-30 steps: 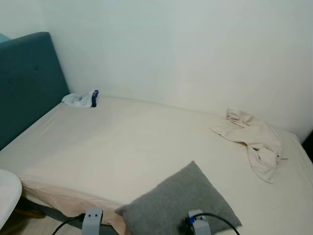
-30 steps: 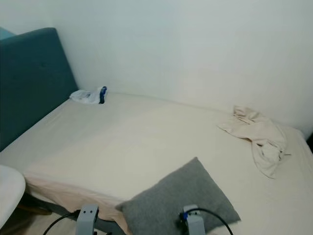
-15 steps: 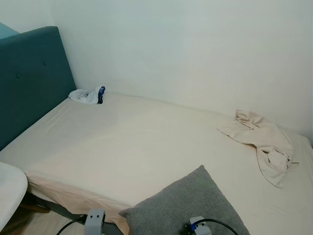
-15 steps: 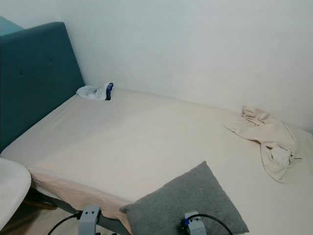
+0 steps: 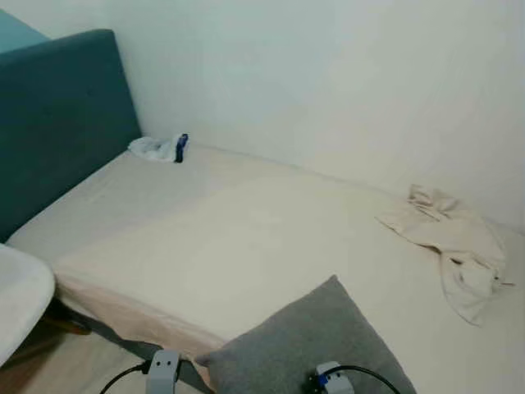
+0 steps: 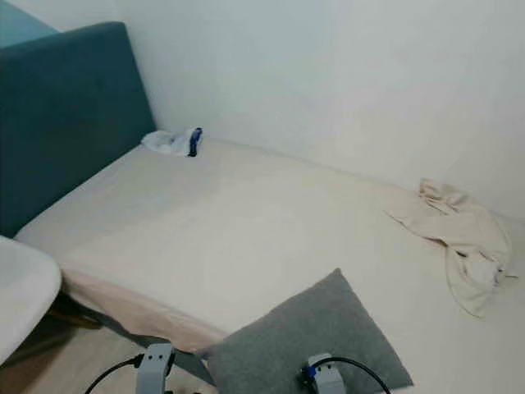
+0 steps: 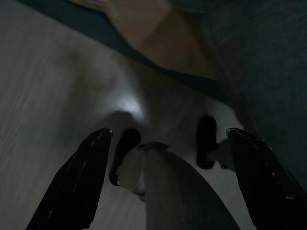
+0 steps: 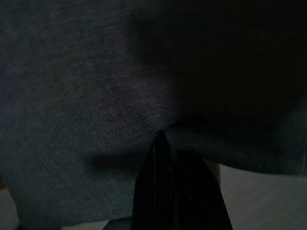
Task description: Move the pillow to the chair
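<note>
Camera swung leftward since a second ago, scene otherwise unchanged: square grey fabric pillow (image 5: 305,345) held up at near bed edge, right gripper (image 8: 175,189) clenched on its fabric, left gripper (image 7: 168,146) released over floor, carry to white chair (image 5: 18,300) pending

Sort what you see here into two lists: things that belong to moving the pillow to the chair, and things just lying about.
Belongs to the job:
grey pillow, at the bed's near edge
white chair, at far left
right gripper, shut on the pillow
left gripper, open above the floor

Just lying about:
crumpled beige cloth
small white and blue bundle by the teal headboard
</note>
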